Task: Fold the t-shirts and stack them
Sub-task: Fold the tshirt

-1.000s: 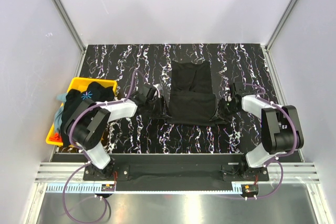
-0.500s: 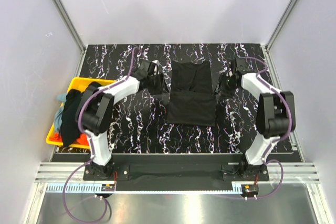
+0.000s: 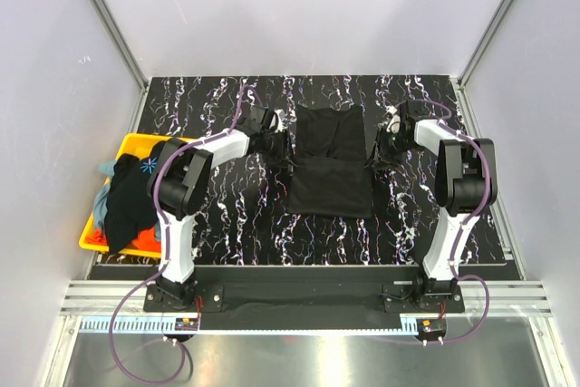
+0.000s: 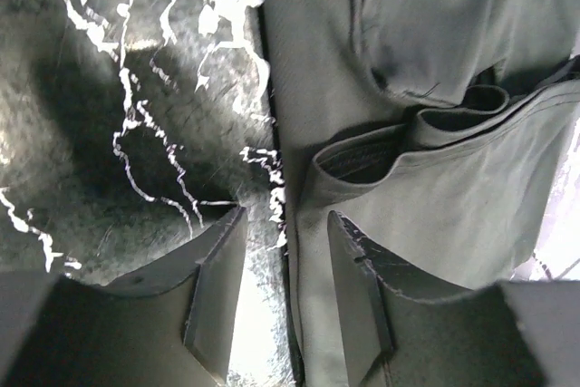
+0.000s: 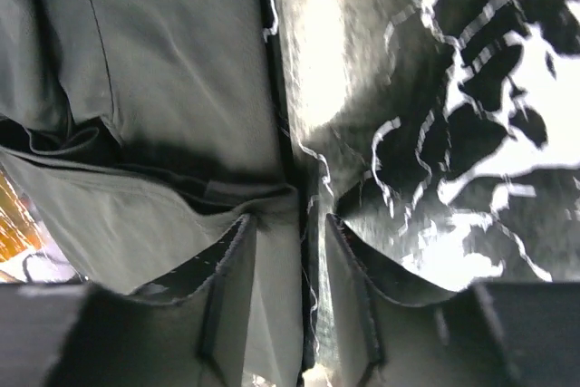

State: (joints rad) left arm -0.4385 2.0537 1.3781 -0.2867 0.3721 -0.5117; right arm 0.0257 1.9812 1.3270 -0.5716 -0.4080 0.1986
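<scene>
Wrist views show me left tool (image 4: 285, 256) and right tool (image 5: 288, 256) spread astride opposite edges of the black shirt (image 3: 331, 165), middle of the counter (image 3: 227, 224); only overhead shows the bin (image 3: 131, 141) of shirts (image 3: 127, 201) at its left edge.

Left gripper (image 3: 277, 139) and right gripper (image 3: 384, 140) both reach forward, held low, fingers parted.

No word, number, brand or label is showing legibly in any view. The only printed mark is sitting on a black t-shirt (image 3: 149, 166) in the yellow bin (image 3: 136, 142), well out to the left of the left hand (image 3: 283, 142): a small pale-blue starburst, carrying no letters.
</scene>
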